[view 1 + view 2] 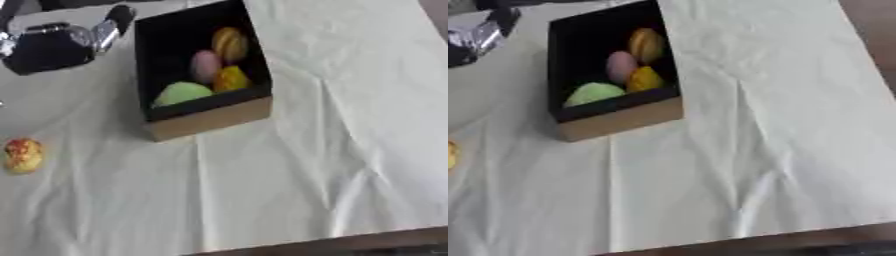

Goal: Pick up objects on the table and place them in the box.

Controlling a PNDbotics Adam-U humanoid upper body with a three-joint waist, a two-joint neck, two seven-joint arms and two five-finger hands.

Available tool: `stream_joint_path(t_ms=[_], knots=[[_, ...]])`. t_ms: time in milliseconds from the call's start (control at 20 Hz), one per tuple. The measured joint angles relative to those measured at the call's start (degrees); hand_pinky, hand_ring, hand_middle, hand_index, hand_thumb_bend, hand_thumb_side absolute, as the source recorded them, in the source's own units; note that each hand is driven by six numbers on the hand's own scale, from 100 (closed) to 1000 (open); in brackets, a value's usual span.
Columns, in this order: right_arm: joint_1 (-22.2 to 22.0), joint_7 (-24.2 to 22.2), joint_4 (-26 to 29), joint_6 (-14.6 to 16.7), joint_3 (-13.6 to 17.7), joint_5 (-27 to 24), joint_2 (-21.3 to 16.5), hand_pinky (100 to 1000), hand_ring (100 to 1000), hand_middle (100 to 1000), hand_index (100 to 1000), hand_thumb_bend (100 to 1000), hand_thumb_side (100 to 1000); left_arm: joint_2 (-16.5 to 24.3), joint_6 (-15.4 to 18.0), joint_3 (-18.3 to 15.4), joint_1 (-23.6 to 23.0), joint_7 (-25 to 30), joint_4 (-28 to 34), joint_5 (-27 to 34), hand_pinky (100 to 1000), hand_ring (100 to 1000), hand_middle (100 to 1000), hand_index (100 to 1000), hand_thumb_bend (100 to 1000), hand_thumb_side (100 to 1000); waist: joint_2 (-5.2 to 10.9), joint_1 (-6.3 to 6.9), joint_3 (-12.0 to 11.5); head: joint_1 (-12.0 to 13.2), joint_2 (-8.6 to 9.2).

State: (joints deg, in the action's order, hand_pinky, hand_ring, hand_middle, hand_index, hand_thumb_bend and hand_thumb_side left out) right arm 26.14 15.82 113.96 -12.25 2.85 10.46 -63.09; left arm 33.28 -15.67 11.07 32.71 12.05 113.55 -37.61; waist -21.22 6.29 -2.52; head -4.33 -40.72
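Black and silver, the left robot hand (61, 42) hovers with nothing visibly in it; its fingers seem relaxed. Just beside it, to its right, sits the box (208, 119). Below it, on the worktop (332, 150), a yellow-red object (23, 155) waits: descend squarely before curling.

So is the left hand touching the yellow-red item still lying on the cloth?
Apart. In the left eye view the left hand sits near the top left corner beside the box, while the yellow-red item lies lower down, with bare cloth between them.
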Motion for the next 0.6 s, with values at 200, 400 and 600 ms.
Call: stream_joint_path(t_ms=[200,400,600], knots=[[-0.21,0.31,0.0,0.05,0.31,0.04,-0.26,844,837,750,858,100,605,5.32,0.41,0.25,-5.38,3.03,0.06,0.0,759,798,786,903,561,480,0.0,0.08,-0.28,0.19,0.01],[-0.31,0.47,0.0,0.1,0.33,0.06,-0.28,844,837,750,858,100,601,10.36,1.13,-0.64,-10.42,5.93,0.18,0.54,772,818,800,908,596,451,-0.01,0.08,0.04,0.96,0.02],[-0.29,0.59,0.0,0.18,0.36,0.07,-0.28,844,837,750,858,100,600,15.22,1.9,-2.46,-15.33,8.07,0.19,2.89,779,828,805,902,615,383,-0.01,0.06,0.36,1.72,0.42]])
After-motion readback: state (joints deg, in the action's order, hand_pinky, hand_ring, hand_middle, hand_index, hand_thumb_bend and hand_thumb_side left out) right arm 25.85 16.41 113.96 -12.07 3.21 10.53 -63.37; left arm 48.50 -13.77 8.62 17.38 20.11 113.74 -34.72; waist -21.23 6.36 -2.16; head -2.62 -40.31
